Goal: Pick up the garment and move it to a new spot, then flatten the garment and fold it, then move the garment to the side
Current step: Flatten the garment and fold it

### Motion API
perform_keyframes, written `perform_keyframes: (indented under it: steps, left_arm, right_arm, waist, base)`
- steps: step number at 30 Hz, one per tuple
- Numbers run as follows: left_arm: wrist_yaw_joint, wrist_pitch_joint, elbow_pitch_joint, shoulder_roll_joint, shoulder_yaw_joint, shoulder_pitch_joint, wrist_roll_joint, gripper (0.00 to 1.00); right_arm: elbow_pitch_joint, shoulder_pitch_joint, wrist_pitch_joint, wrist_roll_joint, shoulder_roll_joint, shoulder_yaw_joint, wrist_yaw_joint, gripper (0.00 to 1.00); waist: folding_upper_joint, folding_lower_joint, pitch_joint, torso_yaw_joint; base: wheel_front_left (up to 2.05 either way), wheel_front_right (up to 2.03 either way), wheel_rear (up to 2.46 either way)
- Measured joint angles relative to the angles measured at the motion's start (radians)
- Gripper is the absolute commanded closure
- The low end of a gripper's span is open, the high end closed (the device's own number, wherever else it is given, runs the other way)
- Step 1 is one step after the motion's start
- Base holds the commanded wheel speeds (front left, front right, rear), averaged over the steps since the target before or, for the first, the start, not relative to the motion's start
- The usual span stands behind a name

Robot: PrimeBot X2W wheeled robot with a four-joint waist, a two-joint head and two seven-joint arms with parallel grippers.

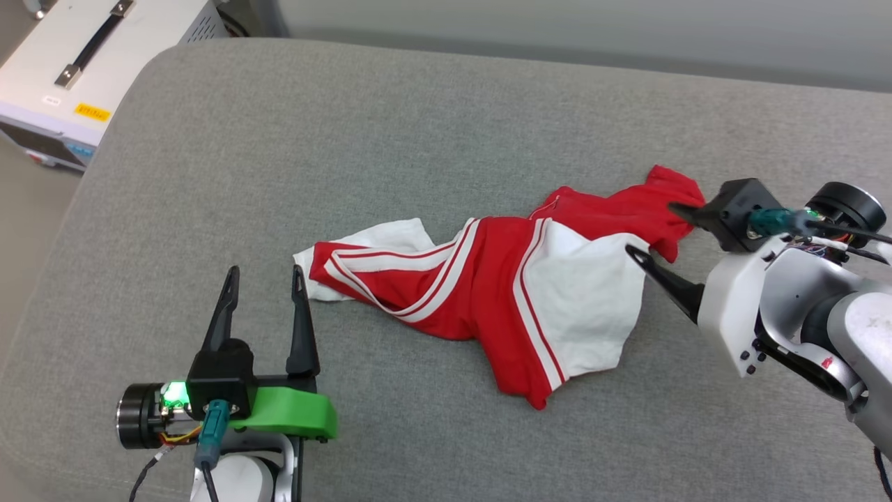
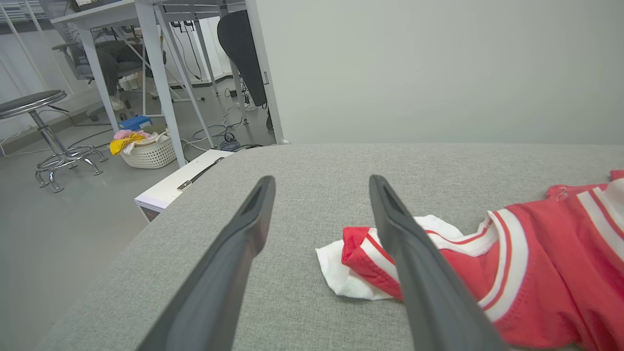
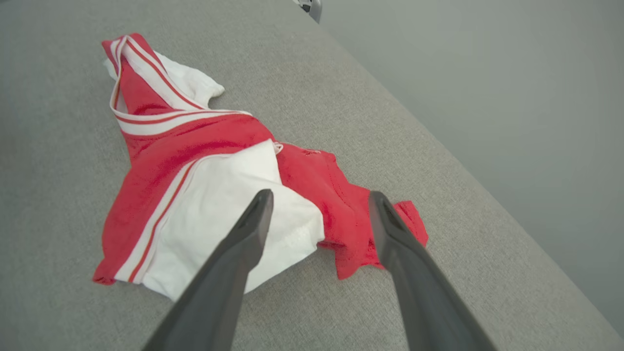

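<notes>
The crumpled red-and-white striped jersey garment [image 1: 488, 293] stretches left to right across the grey fabric cushion [image 1: 418, 125]. The left gripper [image 1: 265, 272] is spread beside its left end, and the right gripper [image 1: 651, 229] is spread at its right end.

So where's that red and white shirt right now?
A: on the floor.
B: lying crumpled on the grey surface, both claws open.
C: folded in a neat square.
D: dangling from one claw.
B: the garment lies bunched on the grey surface, and the left gripper and right gripper stand open, neither closed on it.
</notes>
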State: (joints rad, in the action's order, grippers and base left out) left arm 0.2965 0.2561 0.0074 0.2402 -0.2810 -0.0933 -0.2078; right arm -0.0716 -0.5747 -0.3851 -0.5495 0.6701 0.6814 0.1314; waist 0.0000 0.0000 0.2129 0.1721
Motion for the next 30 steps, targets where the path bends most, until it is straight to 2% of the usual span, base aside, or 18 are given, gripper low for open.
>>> perform_keyframes:
  steps: [3,7,17,22,23,24,30]
  left_arm:
    - [-0.034,0.000,0.005,-0.035,0.021,-0.002,0.027,0.00]
    - [-0.070,0.000,0.008,-0.080,0.047,-0.011,0.059,0.00]
    - [-0.132,0.000,0.012,-0.150,0.090,-0.044,0.107,0.00]
    - [-0.151,0.000,0.017,-0.166,0.100,-0.058,0.121,0.00]
    - [-0.152,0.000,0.017,-0.169,0.103,-0.059,0.123,0.00]
    - [-0.153,0.000,0.018,-0.170,0.109,-0.059,0.125,0.00]
    - [-0.165,0.000,0.025,-0.173,0.128,-0.059,0.142,0.00]
  right_arm:
    - [0.000,-0.064,-0.122,-0.073,0.050,0.098,0.000,0.00]
    - [0.018,-0.169,-0.192,-0.110,0.076,0.208,0.000,0.00]
    - [0.225,-0.319,-0.218,-0.182,0.045,0.468,0.000,0.00]
    - [0.284,-0.367,-0.179,-0.214,0.051,0.529,0.002,0.00]
    - [0.285,-0.370,-0.165,-0.218,0.051,0.533,0.002,0.55]
    - [0.289,-0.373,-0.137,-0.221,0.051,0.537,0.002,1.00]
    - [0.354,-0.412,0.040,-0.215,0.019,0.558,0.002,1.00]
  waist:
    - [0.0000,0.0000,0.024,0.013]
    - [0.0000,0.0000,0.061,0.034]
    - [0.0000,0.0000,0.158,0.085]
    - [0.0000,0.0000,0.192,0.103]
    - [0.0000,0.0000,0.195,0.105]
    - [0.0000,0.0000,0.196,0.105]
    - [0.0000,0.0000,0.179,0.085]
  base:
    - [0.00,0.00,0.00]
    - [0.00,0.00,0.00]
    - [0.00,0.00,0.00]
    - [0.00,0.00,0.00]
    - [0.00,0.00,0.00]
    - [0.00,0.00,0.00]
    - [0.00,0.00,0.00]
